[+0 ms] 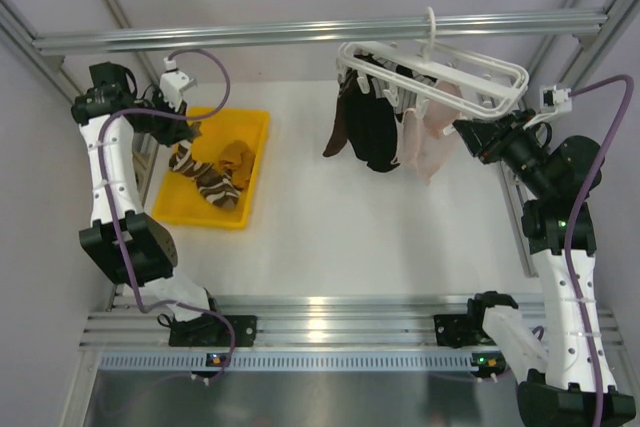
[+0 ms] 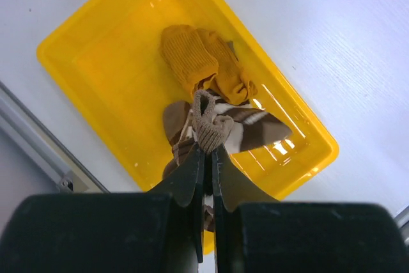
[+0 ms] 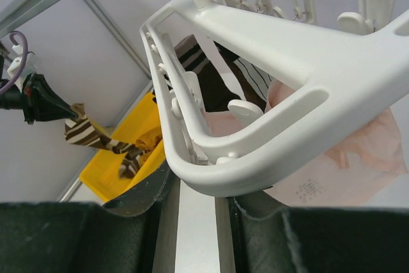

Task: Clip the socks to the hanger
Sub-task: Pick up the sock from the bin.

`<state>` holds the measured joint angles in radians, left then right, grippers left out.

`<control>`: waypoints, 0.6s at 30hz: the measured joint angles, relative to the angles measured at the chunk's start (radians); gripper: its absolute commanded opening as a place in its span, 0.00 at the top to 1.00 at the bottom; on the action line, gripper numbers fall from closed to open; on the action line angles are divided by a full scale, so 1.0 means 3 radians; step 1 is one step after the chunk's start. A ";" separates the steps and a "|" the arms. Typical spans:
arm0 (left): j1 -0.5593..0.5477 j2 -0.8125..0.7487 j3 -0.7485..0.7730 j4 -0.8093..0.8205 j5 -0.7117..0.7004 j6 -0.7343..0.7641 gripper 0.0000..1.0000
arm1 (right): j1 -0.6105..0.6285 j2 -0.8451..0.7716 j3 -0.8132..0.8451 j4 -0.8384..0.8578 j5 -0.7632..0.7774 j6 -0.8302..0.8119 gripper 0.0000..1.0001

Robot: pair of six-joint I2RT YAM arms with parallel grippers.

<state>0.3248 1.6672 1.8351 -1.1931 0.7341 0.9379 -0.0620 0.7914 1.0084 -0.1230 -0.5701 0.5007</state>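
Top external view: The white hanger (image 1: 432,69) hung by its hook from the aluminium bar (image 1: 300,33) at the far side of the bench (image 1: 340,217). Dark socks (image 1: 365,127) and a pale pink sock (image 1: 425,139) hung from its clips. The right end effector (image 1: 468,130) was at the near right corner of the frame. The left end effector (image 1: 185,139) was over the yellow tray (image 1: 255,127), which sat on the left of the bench. A brown striped sock (image 1: 208,179) and a mustard sock (image 1: 238,157) were in the tray.

Left wrist view: The left end effector (image 2: 208,151) was pinched nearly closed on the ribbed cuff of the brown striped sock (image 2: 211,126). The cuff was raised and the rest of the fabric trailed down into the tray (image 2: 64,43). The mustard sock (image 2: 198,62) lay just beyond it on the tray floor, touching the striped fabric.

Right wrist view: The right end effector (image 3: 198,199) stood at a narrow gap, with the rounded corner of the hanger (image 3: 275,49) seated between its fingers (image 3: 137,199), and appeared to be gripping the frame. Behind the frame hung a striped sock (image 3: 250,76) and the pale pink sock (image 3: 348,151), near the empty clips (image 3: 246,110). In the distance, the left end effector (image 3: 54,108) held the brown striped sock (image 3: 86,133) dangling above the yellow tray (image 3: 105,174).
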 measured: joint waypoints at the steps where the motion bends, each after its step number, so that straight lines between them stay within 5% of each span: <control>1: 0.0004 -0.0033 0.0000 0.0000 -0.0056 -0.0060 1.00 | 0.0000 0.0000 0.0000 0.0001 0.0000 0.0000 1.00; 6: 0.0006 -0.0196 -0.0033 0.0014 -0.0258 -0.0355 1.00 | 0.0000 0.0001 0.0000 0.0013 -0.0001 0.0019 1.00; 18: 0.0027 -0.1420 -0.0149 0.0949 0.0732 -0.1039 1.00 | 0.0000 0.0001 0.0000 0.0039 -0.0001 0.0094 1.00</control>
<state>0.3328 1.2411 1.7905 -0.9085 0.9539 0.6262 -0.0620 0.7918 1.0084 -0.1112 -0.5705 0.5289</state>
